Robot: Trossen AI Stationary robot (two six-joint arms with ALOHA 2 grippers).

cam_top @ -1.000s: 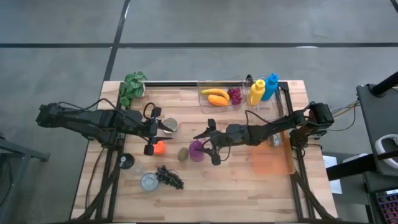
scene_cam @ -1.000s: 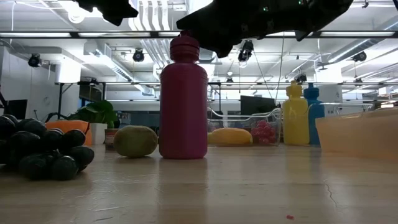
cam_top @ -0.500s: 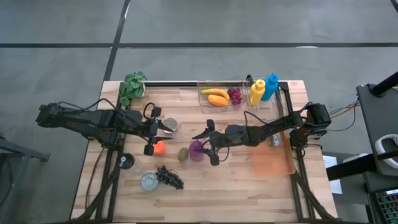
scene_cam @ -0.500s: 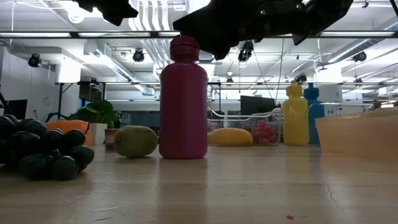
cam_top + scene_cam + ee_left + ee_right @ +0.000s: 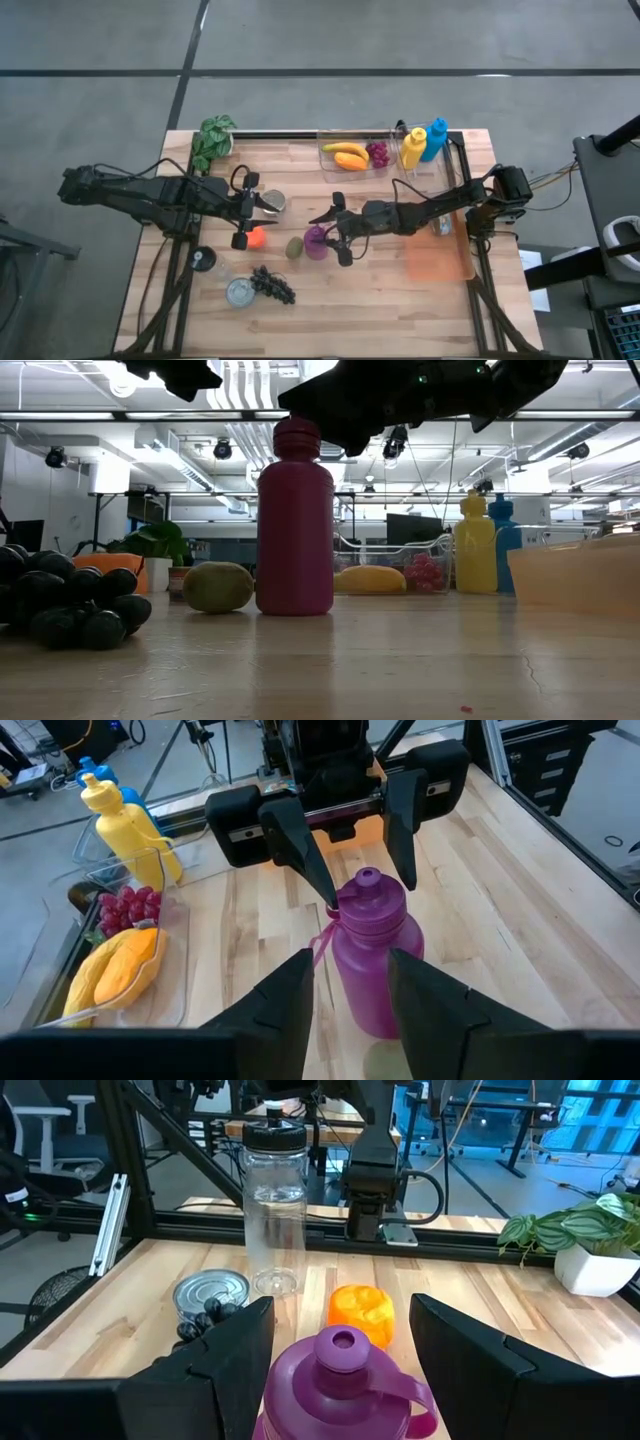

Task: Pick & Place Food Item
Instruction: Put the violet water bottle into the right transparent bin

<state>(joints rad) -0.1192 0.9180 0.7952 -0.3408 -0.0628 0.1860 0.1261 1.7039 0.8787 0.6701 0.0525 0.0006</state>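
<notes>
The wooden table (image 5: 380, 300) is standing on a grey floor, with an open workshop room showing behind it in the low view. The right gripper (image 5: 335, 230) is hovering over the cap of the purple bottle (image 5: 316, 242), which is standing upright near the table's middle; its jaws are spread wide either side of the cap without touching it, holding nothing. The left gripper (image 5: 247, 210) is hanging above the orange fruit (image 5: 256, 237), its jaws parted and empty. A kiwi (image 5: 294, 247) is lying just beside the bottle. Black grapes (image 5: 272, 285), a tin can (image 5: 239, 292) and a clear bottle (image 5: 205, 261) are sitting near the front left. A clear bin (image 5: 355, 172) at the far edge is holding a mango (image 5: 351, 160), a banana (image 5: 345, 148) and red grapes (image 5: 378, 154), beside a yellow bottle (image 5: 413, 148) and a blue bottle (image 5: 435, 139).
</notes>
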